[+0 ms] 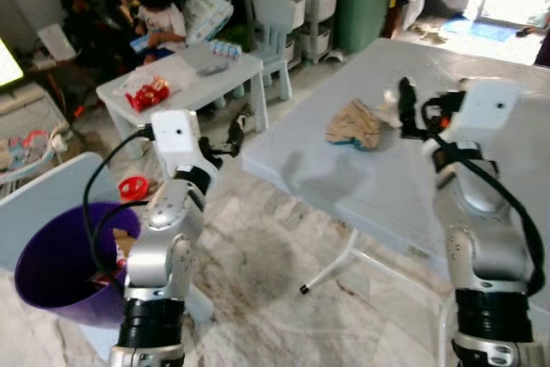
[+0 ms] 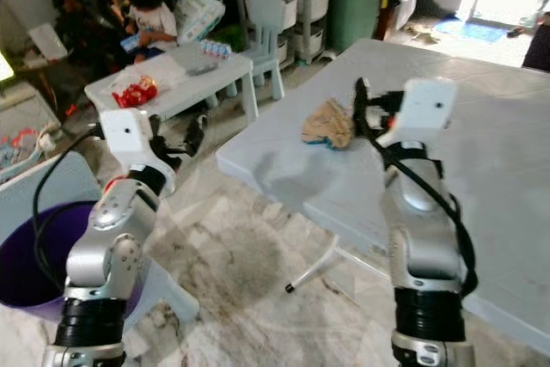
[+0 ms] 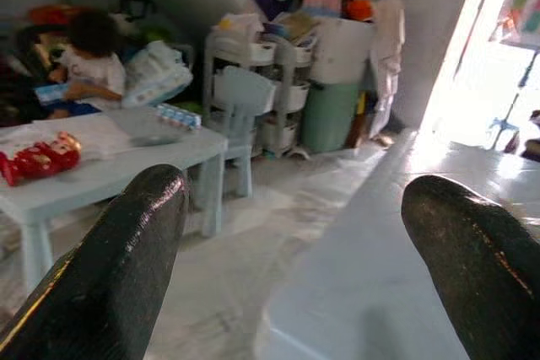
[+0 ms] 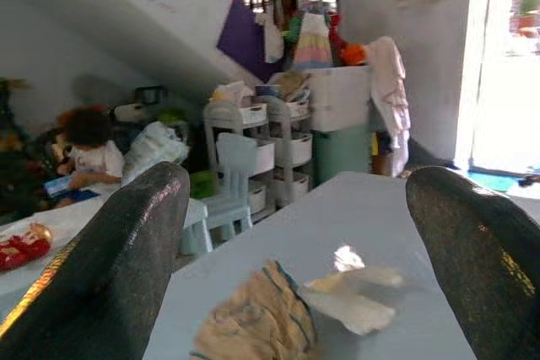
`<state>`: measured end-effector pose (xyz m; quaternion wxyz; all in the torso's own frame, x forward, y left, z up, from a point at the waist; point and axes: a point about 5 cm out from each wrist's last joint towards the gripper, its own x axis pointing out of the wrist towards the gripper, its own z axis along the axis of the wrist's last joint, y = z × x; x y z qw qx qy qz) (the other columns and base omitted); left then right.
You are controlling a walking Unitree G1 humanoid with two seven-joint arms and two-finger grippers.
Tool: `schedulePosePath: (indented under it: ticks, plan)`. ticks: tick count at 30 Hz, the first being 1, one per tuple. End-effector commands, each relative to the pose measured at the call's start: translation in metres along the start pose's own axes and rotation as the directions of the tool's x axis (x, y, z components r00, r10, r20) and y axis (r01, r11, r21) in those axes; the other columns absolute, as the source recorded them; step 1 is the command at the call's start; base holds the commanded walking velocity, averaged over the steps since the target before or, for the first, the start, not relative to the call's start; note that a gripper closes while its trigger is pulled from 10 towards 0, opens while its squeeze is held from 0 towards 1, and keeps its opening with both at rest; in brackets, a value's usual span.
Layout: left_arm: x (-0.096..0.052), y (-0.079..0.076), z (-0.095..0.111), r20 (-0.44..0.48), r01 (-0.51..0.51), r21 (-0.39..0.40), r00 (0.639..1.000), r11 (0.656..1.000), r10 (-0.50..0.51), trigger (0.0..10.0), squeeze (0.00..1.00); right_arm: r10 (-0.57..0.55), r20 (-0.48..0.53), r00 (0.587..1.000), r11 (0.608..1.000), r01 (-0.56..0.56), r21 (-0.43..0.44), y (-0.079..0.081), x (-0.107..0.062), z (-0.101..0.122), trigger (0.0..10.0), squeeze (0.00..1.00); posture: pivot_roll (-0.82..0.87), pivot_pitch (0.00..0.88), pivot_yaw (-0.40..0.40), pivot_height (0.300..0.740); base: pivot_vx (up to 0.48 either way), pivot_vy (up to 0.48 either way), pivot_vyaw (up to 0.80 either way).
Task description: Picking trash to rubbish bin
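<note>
While right gripper (image 4: 295,233) gapes | crumpled trash (image 1: 356,123) just ahead | table (image 1: 344,186)

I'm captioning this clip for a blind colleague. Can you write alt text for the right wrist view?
Two open black fingers of the right gripper frame crumpled brown and white paper trash lying on a pale blue table. Behind are a small chair, storage shelves and a seated person.
</note>
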<state>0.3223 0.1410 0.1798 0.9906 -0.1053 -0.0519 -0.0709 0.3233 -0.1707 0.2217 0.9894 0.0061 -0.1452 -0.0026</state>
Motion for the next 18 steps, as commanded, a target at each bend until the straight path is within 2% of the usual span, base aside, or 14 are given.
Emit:
schedulePosePath:
  ticks: [1, 10, 18]
  plan:
    - [0.002, -0.009, -0.003, -0.014, 0.026, -0.008, 1.0, 1.0, -0.026, 10.0, 0.0, -0.017, 0.017, 1.0, 1.0, 0.017, -0.004, -0.006, 0.001, 0.006, 10.0, 1.0, -0.04, 0.0, 0.035, 0.74, 0.364, 0.0, 0.0]
    - [0.002, -0.009, -0.006, -0.029, 0.032, -0.005, 0.999, 0.999, -0.032, 10.0, 0.0, 0.001, -0.003, 1.0, 1.0, -0.001, -0.005, -0.003, 0.002, 0.003, 10.0, 1.0, -0.04, 0.0, 0.034, 0.74, 0.348, 0.0, 0.0]
    - [0.001, -0.011, -0.013, -0.065, 0.045, 0.005, 0.997, 0.999, -0.045, 10.0, 0.0, 0.102, -0.144, 0.984, 0.995, -0.1, 0.018, 0.009, -0.003, -0.018, 10.0, 1.0, -0.04, 0.0, 0.035, 0.74, 0.282, 0.0, 0.0]
